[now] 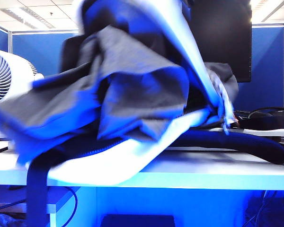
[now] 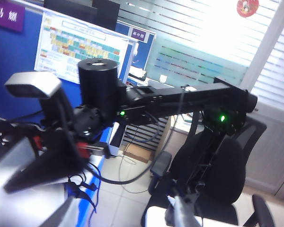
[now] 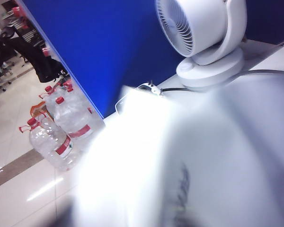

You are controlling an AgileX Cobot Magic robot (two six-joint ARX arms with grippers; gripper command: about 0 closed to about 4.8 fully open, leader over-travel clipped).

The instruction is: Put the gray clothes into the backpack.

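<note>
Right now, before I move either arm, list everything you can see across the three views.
gray clothes: one, dark gray, spilling from the backpack's mouth
backpack: one, white with dark straps, lying on the table
fan: one, white, table's far left in the exterior view
monitor: one, black, behind the backpack
water bottles: several, clear with red caps, on the floor
office chair: one, black, on the floor
table: one, white
arm: one, black, seen from the left wrist; left gripper's fingers visible, blurred, at the bottom of that view
</note>
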